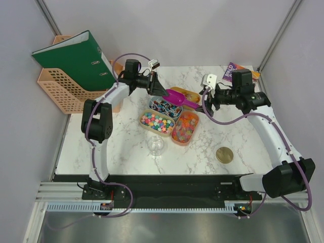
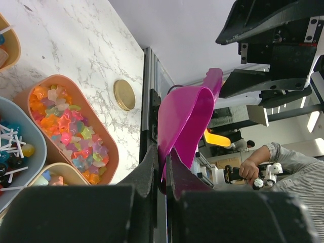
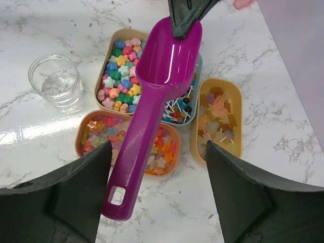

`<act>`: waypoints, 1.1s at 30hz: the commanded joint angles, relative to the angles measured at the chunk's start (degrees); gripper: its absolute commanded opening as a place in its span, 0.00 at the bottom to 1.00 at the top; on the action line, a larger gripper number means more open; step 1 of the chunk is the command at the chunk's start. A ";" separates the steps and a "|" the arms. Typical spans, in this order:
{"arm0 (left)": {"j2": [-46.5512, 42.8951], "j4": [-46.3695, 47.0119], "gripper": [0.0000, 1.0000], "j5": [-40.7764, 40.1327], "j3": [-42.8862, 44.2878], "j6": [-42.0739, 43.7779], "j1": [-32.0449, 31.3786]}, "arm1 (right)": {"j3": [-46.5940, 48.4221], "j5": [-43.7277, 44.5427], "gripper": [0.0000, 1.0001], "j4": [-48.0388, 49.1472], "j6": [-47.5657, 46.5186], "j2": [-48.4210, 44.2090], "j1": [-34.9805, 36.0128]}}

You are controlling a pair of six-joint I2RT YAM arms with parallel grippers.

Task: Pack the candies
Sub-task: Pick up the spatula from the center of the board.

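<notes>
A magenta scoop [image 1: 174, 97] hangs empty above the trays. My left gripper [image 1: 154, 83] is shut on the scoop's bowl rim [image 2: 187, 121]; its fingers [image 3: 187, 15] show at the top of the right wrist view. My right gripper [image 1: 210, 96] is open. The scoop handle [image 3: 131, 152] lies between its fingers [image 3: 76, 192] without touching them. The candies fill four trays: multicoloured bits [image 1: 156, 122], orange-red star gummies [image 1: 185, 126], unwrapped coloured balls on sticks [image 1: 164, 106] and pale yellow gummies [image 3: 217, 114].
An empty clear glass jar [image 1: 156, 145] stands in front of the trays. A round gold lid [image 1: 224, 155] lies at the front right. A green binder [image 1: 76, 61] leans in an orange rack [image 1: 55, 91] at the back left. A purple packet [image 1: 232, 70] lies at the back right.
</notes>
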 commanded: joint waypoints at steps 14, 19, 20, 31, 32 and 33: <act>0.29 3.74 0.02 4.25 2.75 -5.07 -0.12 | -5.17 2.61 0.69 8.95 -1.83 -1.56 3.67; 0.38 3.74 0.02 4.25 2.75 -5.07 -0.20 | -6.22 3.84 0.63 12.38 0.11 -2.35 3.94; 0.55 3.83 0.02 4.25 2.75 -5.15 -0.20 | -6.22 4.19 0.62 12.56 0.46 -2.27 3.94; 0.81 4.27 0.02 4.25 3.28 -5.68 -0.29 | -5.69 6.56 0.54 13.79 2.48 -0.95 5.70; 0.73 4.45 0.02 4.34 3.36 -5.60 -0.29 | -5.69 6.74 0.53 13.70 2.57 -0.86 5.78; 0.73 4.36 0.02 4.34 3.37 -5.68 -0.21 | -5.78 7.00 0.53 13.70 2.57 -0.69 5.87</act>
